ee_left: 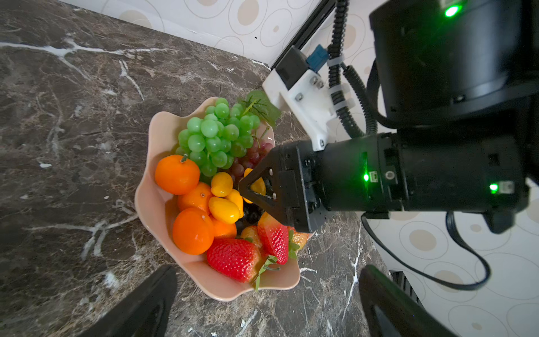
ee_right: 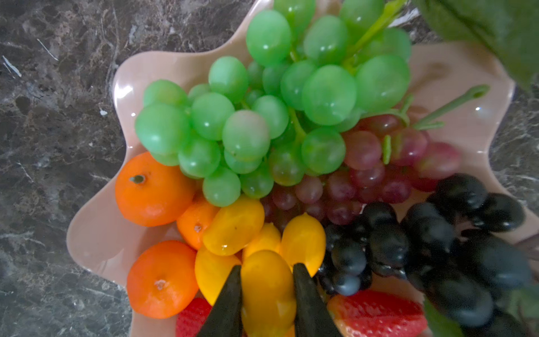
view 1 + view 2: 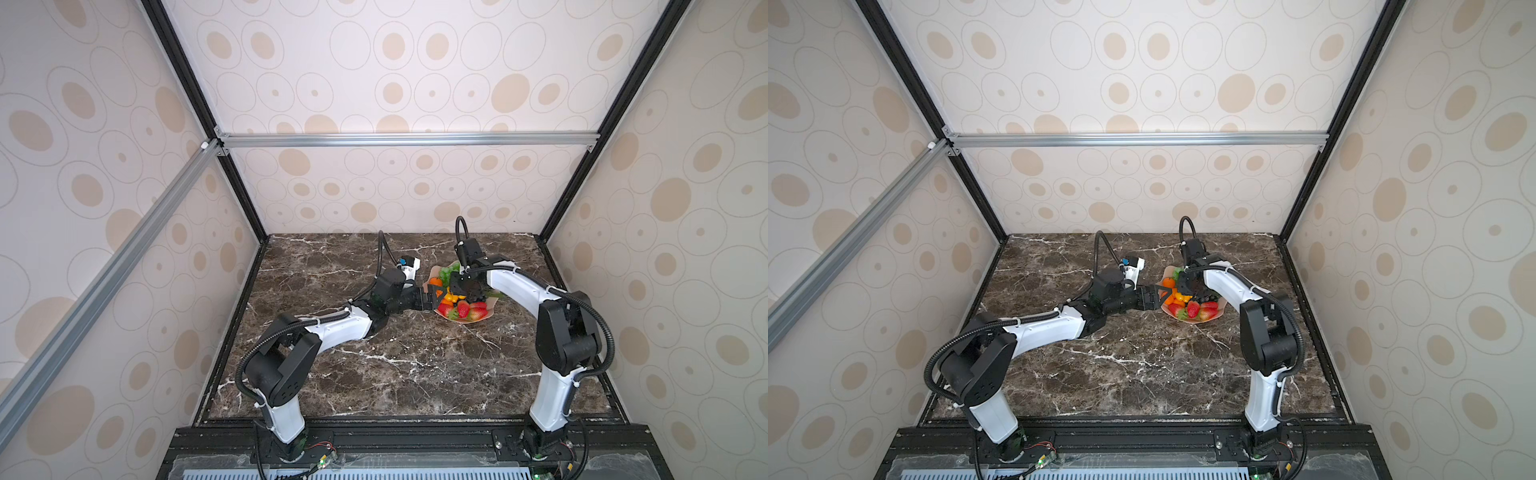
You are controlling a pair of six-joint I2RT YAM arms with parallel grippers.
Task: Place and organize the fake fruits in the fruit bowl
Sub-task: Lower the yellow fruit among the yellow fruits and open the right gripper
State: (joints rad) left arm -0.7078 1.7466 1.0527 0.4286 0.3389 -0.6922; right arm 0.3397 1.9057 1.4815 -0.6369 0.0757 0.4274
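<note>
Fruit bowl [image 3: 486, 319] sits on the dark marble table [image 3: 374, 365]. Patterned walls are well clear of it.

Right gripper [image 2: 267, 267] is over the bowl's middle. Its fingers are narrowed onto a yellow kumquat [image 2: 268, 291], touching both its sides.

Left gripper [image 3: 1160, 296] is at the bowl's rim by the tangerines [image 1: 177, 174], spread wide with nothing in it.

Obstruction: in the left wrist view the right gripper's black body, green lights [image 1: 366, 176] lit, covers the bowl's side away from the tangerines and most of the black grapes [image 2: 437, 233]. In both top views the right wrist hides the bowl's centre.

Bowl is glossy pale pink with a wavy rim.
- Green grapes [image 1: 217, 135] are heaped at one end, with a leaf [image 1: 261, 106] over the rim.
- Red-purple grapes [image 2: 376, 172] lie against the green grapes.
- Loose kumquats [image 1: 223, 208] are central.
- Strawberries [image 1: 233, 258] are at the opposite end.
</note>
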